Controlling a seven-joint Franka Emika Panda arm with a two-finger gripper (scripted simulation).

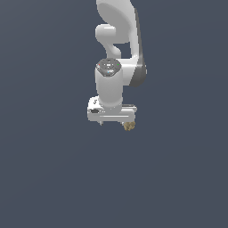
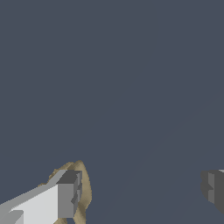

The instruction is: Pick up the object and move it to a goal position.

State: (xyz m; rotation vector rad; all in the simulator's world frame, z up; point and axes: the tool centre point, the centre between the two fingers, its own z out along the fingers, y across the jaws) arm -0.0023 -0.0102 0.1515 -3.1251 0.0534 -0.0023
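Note:
The object is a small lumpy tan-brown item. In the exterior view it peeks out just below the end of the white gripper on the exterior view's right. In the wrist view the object sits right against one grey fingertip, which hides most of it. The other fingertip is far from it. The gripper is open wide, with nothing in the middle of the gap. I cannot tell whether the finger touches the object.
The white arm rises above the gripper in the exterior view. A plain dark grey-blue surface fills everything else in both views.

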